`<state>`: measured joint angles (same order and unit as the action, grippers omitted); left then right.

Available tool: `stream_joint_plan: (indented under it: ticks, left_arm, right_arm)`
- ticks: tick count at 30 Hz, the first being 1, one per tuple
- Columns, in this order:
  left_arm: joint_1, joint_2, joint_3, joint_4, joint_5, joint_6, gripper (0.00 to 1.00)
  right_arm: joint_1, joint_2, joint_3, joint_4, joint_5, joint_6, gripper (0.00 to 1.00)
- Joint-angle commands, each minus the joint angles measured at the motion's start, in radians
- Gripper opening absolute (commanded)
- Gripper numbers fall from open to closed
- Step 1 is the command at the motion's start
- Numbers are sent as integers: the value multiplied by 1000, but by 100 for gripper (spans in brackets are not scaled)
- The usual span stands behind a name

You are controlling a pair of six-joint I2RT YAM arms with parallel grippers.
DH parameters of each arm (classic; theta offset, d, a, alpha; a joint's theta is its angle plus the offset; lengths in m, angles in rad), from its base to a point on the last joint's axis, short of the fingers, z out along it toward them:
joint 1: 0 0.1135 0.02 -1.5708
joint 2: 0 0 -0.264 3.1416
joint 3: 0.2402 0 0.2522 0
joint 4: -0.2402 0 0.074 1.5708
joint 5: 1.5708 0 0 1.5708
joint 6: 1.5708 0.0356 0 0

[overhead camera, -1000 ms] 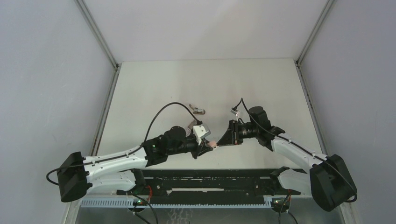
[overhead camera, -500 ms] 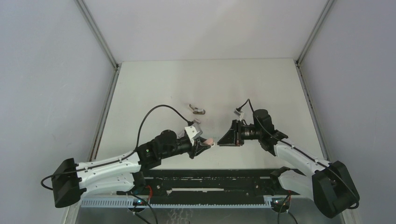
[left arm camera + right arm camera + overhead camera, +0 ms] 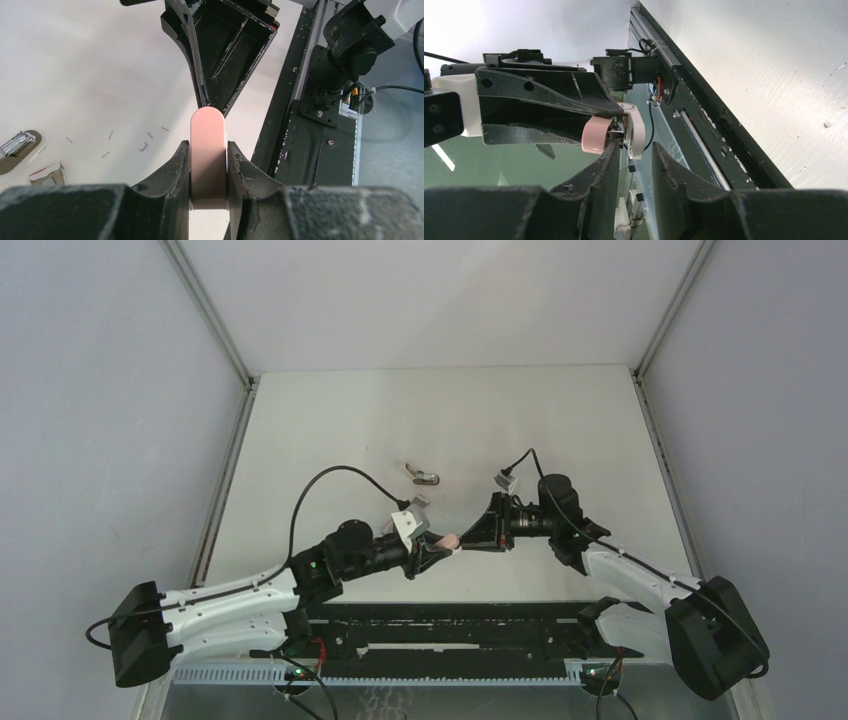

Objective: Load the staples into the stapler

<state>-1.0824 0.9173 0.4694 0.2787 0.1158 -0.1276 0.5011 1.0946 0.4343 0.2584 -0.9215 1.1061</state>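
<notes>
Left wrist: left pincer (image 3: 209, 148) clamps pink stapler (image 3: 207, 127); right pincer (image 3: 635, 150) part-open, seemingly empty; staples (image 3: 47, 174) lie on counter (image 3: 75, 60), loading undone.

No lettering or number is legible in any view. Red print on the staples (image 3: 47, 175) is too blurred to read.

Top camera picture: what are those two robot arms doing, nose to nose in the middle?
The left gripper is pinching a small pink piece with a rounded end. The right gripper sits right at that piece's free end, fingers a little apart; I can't tell if it touches. That pink piece is the tiny stapler, held in the left gripper. The staples box and a few loose staples lie nearby.
</notes>
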Motion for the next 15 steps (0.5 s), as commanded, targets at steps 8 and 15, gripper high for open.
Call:
stream_joint_plan:
  ticks: [8, 15]
  left_arm:
    - [0, -41, -36, 115, -27, 39, 0]
    - [0, -47, -42, 140, -23, 46, 0]
  right_arm:
    - [32, 12, -21, 84, 19, 81, 22]
    - [37, 34, -42, 153, 15, 126, 20]
